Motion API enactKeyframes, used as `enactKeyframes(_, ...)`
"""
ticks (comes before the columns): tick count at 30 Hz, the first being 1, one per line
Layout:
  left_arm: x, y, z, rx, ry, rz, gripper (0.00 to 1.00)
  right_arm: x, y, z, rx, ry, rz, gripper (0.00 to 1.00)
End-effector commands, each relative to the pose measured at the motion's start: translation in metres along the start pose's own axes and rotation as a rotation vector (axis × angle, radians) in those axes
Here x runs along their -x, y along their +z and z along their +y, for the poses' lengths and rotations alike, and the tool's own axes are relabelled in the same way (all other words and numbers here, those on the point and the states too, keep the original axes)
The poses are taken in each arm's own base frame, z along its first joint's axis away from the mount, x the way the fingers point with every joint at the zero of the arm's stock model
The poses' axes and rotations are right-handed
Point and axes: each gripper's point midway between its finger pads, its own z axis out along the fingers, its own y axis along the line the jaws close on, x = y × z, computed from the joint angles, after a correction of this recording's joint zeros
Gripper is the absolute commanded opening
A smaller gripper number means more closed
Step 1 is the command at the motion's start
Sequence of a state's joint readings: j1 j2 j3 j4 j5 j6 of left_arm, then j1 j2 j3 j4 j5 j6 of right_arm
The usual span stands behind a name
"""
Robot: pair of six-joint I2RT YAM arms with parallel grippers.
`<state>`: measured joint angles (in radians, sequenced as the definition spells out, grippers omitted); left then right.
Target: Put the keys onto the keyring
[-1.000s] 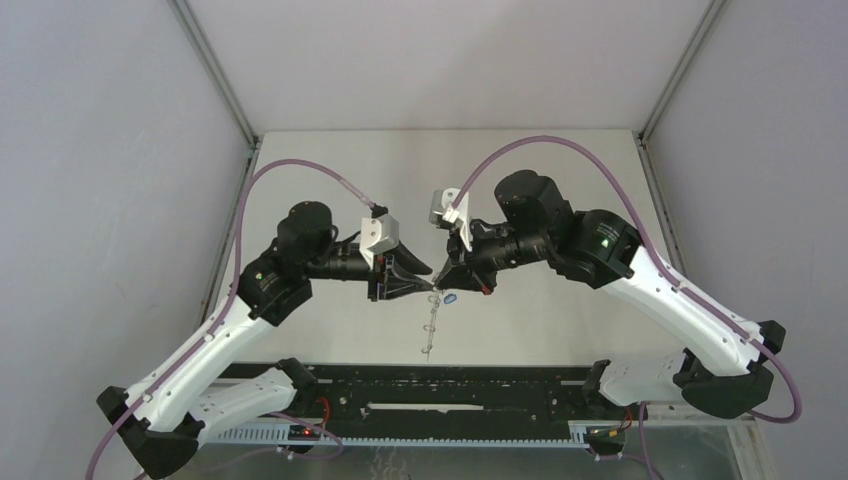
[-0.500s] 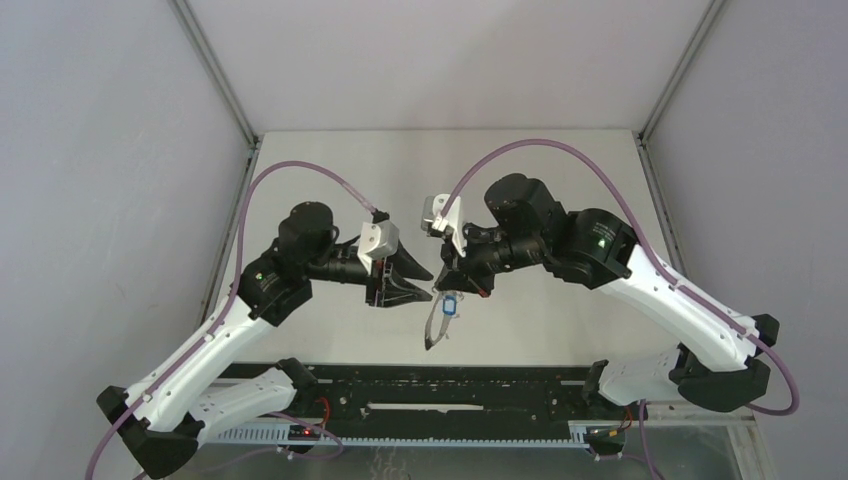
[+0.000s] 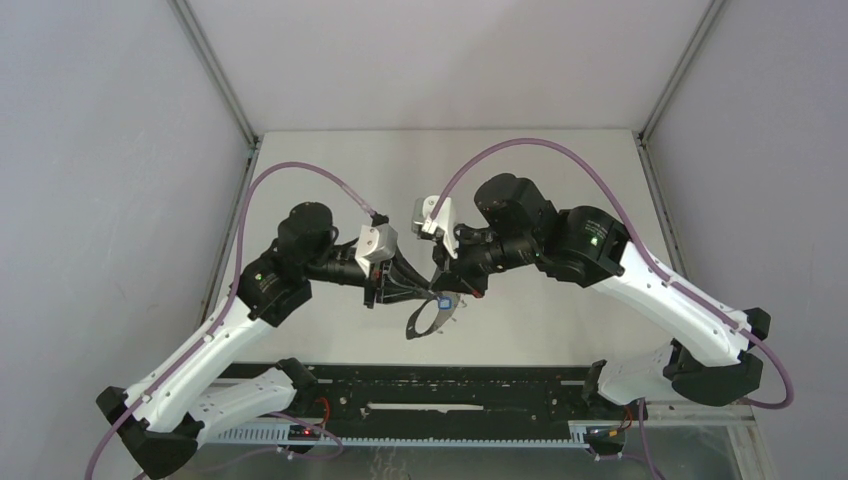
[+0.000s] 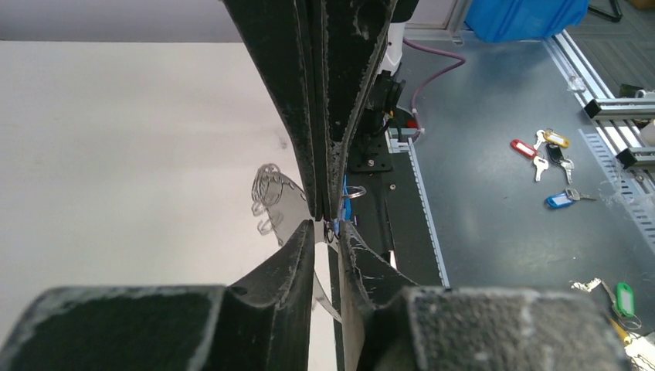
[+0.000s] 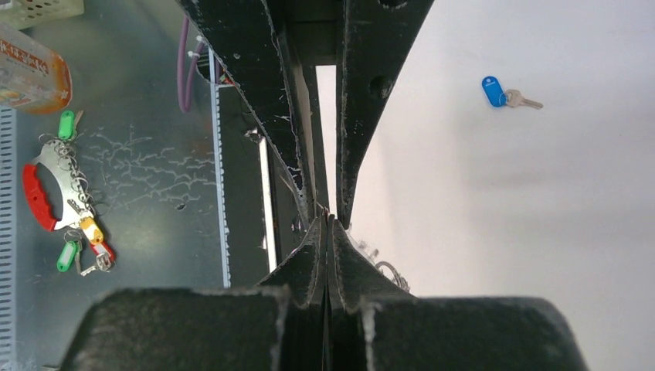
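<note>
top external: right gripper (image 3: 447, 290) pinches hanging keyring (image 3: 428, 322); left gripper (image 3: 428, 292) narrowly parted beside blue-tagged key (image 3: 441, 299), grip unclear.

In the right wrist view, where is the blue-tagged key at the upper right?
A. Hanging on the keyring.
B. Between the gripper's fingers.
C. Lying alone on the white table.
C: the blue-tagged key lies flat on the white table, with nothing touching it.

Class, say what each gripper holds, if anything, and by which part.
The right gripper is shut on the keyring, pinching its upper rim so the hoop hangs below. Whether the left gripper grips anything cannot be told.
</note>
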<state>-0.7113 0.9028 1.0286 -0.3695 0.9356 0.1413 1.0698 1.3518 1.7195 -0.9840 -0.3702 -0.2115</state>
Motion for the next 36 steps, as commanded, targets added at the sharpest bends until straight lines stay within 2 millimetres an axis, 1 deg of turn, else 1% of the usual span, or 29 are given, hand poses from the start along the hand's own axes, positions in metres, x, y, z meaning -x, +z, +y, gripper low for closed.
enactKeyframes(1, 0.01, -0.004, -0.01, -0.036, 0.051, -0.019, 0.23, 0.019, -0.007, 0.005, 0.002, -0.048, -0.054, 0.0)
enactKeyframes(3, 0.011, -0.004, -0.011, -0.037, 0.055, -0.02, 0.23, 0.02, -0.007, 0.007, 0.007, -0.051, -0.051, 0.0)
enactKeyframes(5, 0.012, -0.004, -0.01, -0.035, 0.064, -0.022, 0.19, 0.019, -0.006, 0.008, 0.009, -0.052, -0.044, 0.0)
enactKeyframes(9, 0.014, -0.004, -0.01, -0.036, 0.075, -0.026, 0.02, 0.018, -0.005, 0.01, 0.013, -0.057, -0.035, 0.0)
enactKeyframes(10, 0.013, -0.004, -0.01, -0.036, 0.076, -0.025, 0.01, 0.018, -0.005, 0.01, 0.013, -0.058, -0.035, 0.0)
enactKeyframes(15, 0.009, -0.004, -0.012, -0.051, 0.084, -0.018, 0.0, 0.022, -0.01, 0.007, -0.013, -0.054, -0.055, 0.0)
enactKeyframes(16, 0.01, -0.004, -0.012, -0.051, 0.085, -0.019, 0.0, 0.025, -0.012, 0.006, -0.019, -0.051, -0.069, 0.04)
enactKeyframes(18, 0.014, -0.003, -0.01, -0.037, 0.087, -0.03, 0.0, 0.033, -0.021, 0.003, -0.035, -0.035, -0.124, 0.19)
enactKeyframes(19, 0.017, -0.003, -0.006, -0.014, 0.069, -0.041, 0.0, 0.041, -0.028, -0.001, -0.048, -0.019, -0.175, 0.28)
enactKeyframes(20, 0.021, -0.002, -0.002, 0.015, 0.053, -0.056, 0.0, 0.047, -0.036, -0.004, -0.057, -0.005, -0.225, 0.34)
enactKeyframes(23, 0.038, -0.002, 0.013, 0.104, -0.012, -0.142, 0.0, 0.061, -0.063, -0.013, -0.061, 0.065, -0.39, 0.46)
enactKeyframes(24, 0.041, -0.002, 0.016, 0.124, -0.038, -0.165, 0.0, 0.064, -0.072, -0.015, -0.057, 0.092, -0.448, 0.56)
enactKeyframes(25, 0.046, -0.003, 0.02, 0.145, -0.058, -0.184, 0.0, 0.065, -0.081, -0.015, -0.048, 0.107, -0.499, 0.6)
enactKeyframes(27, 0.055, -0.004, 0.026, 0.181, -0.079, -0.221, 0.0, 0.062, -0.091, -0.017, -0.037, 0.146, -0.559, 0.63)
enactKeyframes(28, 0.063, -0.005, 0.03, 0.209, -0.084, -0.245, 0.0, 0.059, -0.093, -0.019, -0.036, 0.166, -0.57, 0.63)
enactKeyframes(31, 0.082, -0.01, 0.039, 0.268, -0.106, -0.302, 0.0, 0.047, -0.092, -0.017, 0.015, 0.225, -0.568, 0.62)
enactKeyframes(33, 0.095, -0.013, 0.041, 0.282, -0.11, -0.342, 0.0, 0.042, -0.09, -0.011, 0.092, 0.252, -0.568, 0.63)
enactKeyframes(35, 0.102, -0.014, 0.038, 0.267, -0.107, -0.355, 0.0, 0.04, -0.089, -0.013, 0.139, 0.297, -0.569, 0.62)
enactKeyframes(36, 0.104, -0.014, 0.035, 0.254, -0.097, -0.355, 0.0, 0.04, -0.09, -0.018, 0.153, 0.325, -0.57, 0.6)
